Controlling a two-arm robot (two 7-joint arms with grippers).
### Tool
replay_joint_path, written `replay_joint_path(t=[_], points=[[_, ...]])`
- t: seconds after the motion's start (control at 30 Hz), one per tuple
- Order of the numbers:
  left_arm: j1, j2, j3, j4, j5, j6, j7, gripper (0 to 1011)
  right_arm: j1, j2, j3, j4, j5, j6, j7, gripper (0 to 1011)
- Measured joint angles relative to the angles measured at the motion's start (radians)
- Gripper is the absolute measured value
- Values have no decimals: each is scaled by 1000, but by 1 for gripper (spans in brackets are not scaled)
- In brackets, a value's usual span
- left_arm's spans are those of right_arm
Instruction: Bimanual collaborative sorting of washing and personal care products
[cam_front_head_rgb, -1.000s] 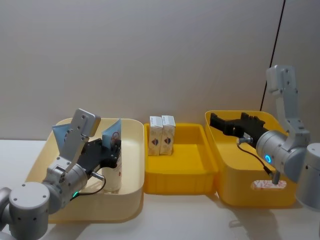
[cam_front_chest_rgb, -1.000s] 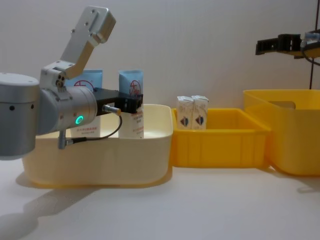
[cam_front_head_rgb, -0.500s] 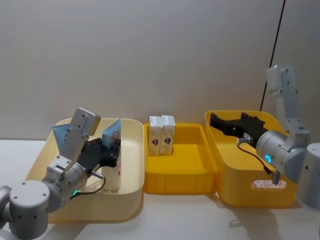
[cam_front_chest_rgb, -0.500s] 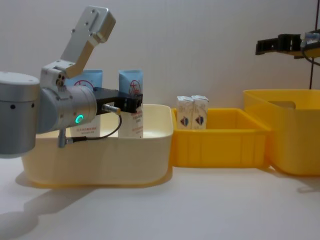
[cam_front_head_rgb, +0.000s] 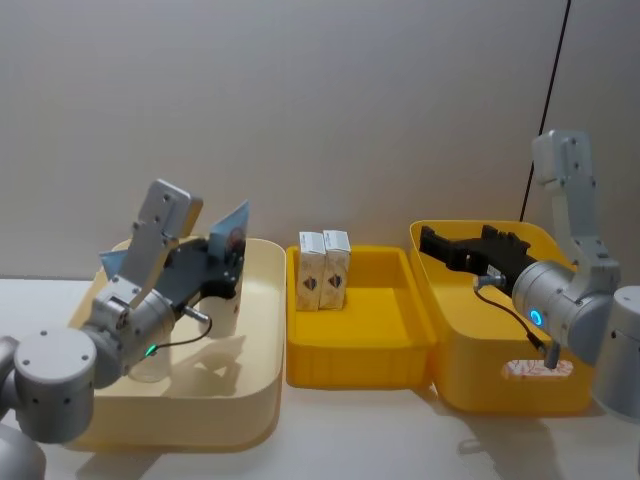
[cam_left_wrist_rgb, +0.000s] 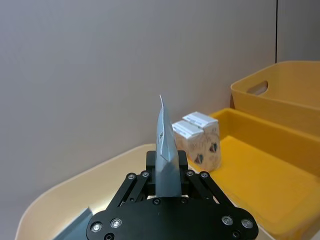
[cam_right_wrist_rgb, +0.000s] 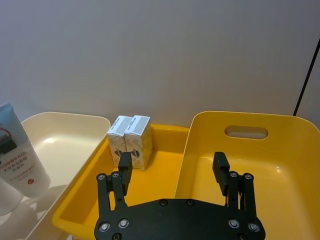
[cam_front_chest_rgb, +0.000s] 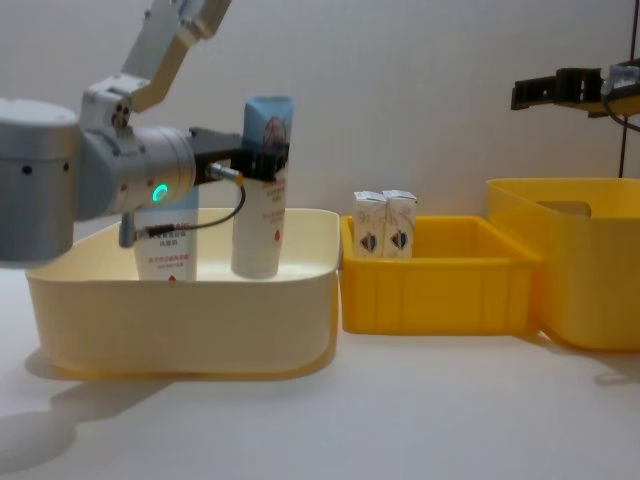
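Because the tube (cam_front_chest_rgb: 262, 200) must clear the cream bin's (cam_front_chest_rgb: 180, 290) wall, the left end effector (cam_front_chest_rgb: 268, 160) grips it high, while the right end effector (cam_right_wrist_rgb: 172, 167) hangs wide open over the deep bin (cam_front_head_rgb: 480, 380).

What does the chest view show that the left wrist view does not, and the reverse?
Chest, not wrist: the right gripper raised high above the tall yellow bin, and the held tube's white body and red logo. Wrist, not chest: that tube edge-on, clamped between the left gripper's jaws. Both: the two cartons standing in the yellow tray.
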Motion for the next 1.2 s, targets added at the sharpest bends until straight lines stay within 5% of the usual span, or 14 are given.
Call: replay_joint_path(t=[0.6, 1.2], points=[[-32, 6, -26, -81, -8, -39, -43, 226, 5, 12, -15, 2, -9, -2, 17, 1004], [-57, -8, -51, -130, -53, -39, -104, 225, 20, 95, -102, -5, -6, -23, 188, 1002]])
